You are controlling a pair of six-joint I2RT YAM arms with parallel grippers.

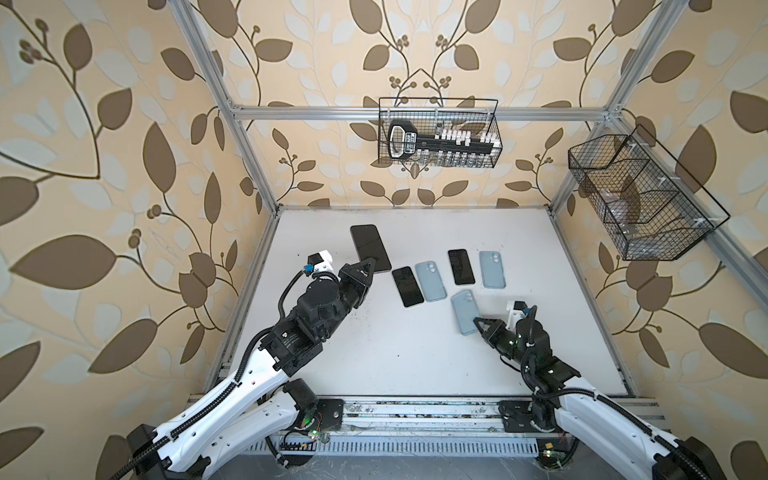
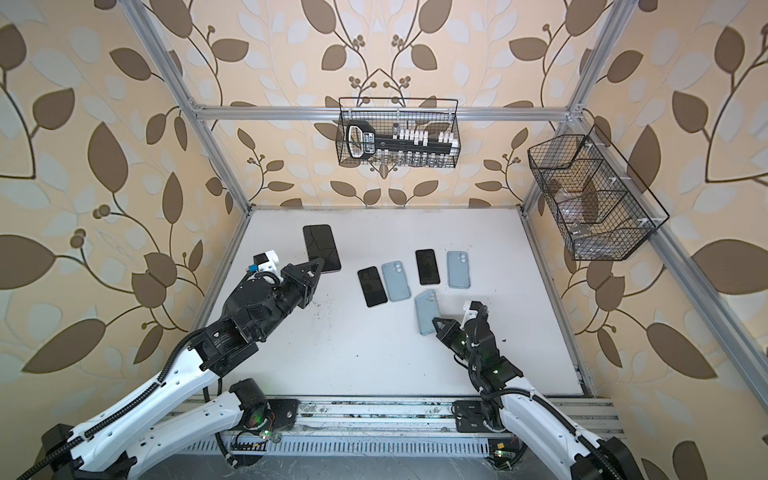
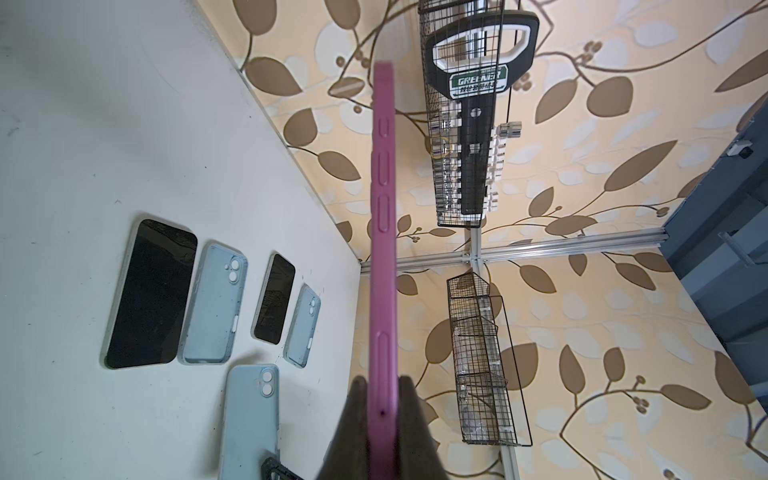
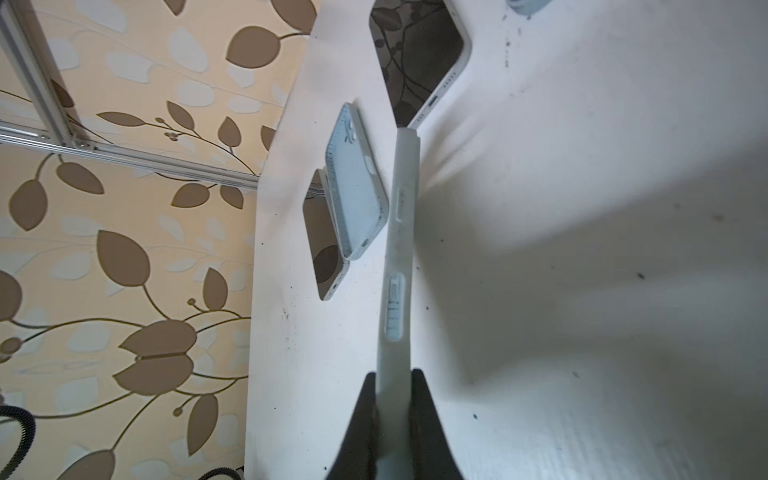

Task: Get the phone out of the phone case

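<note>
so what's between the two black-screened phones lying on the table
A pale blue phone case, flat beside the nearer black-screened phone, short of the farther phone. Both top views show it.

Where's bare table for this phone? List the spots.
Free: near table between left gripper, holding the pink-edged phone, and right gripper, holding a blue case; also the far strip behind the black phones. Crowded: the middle row, phones beside cases.

Both top views: high over the front edge, facing down and back, whole table (image 1: 415, 357) covered. Wrist views: close, looking out along the fingers (image 3: 349, 419); both catch the middle cases (image 3: 214, 303).
</note>
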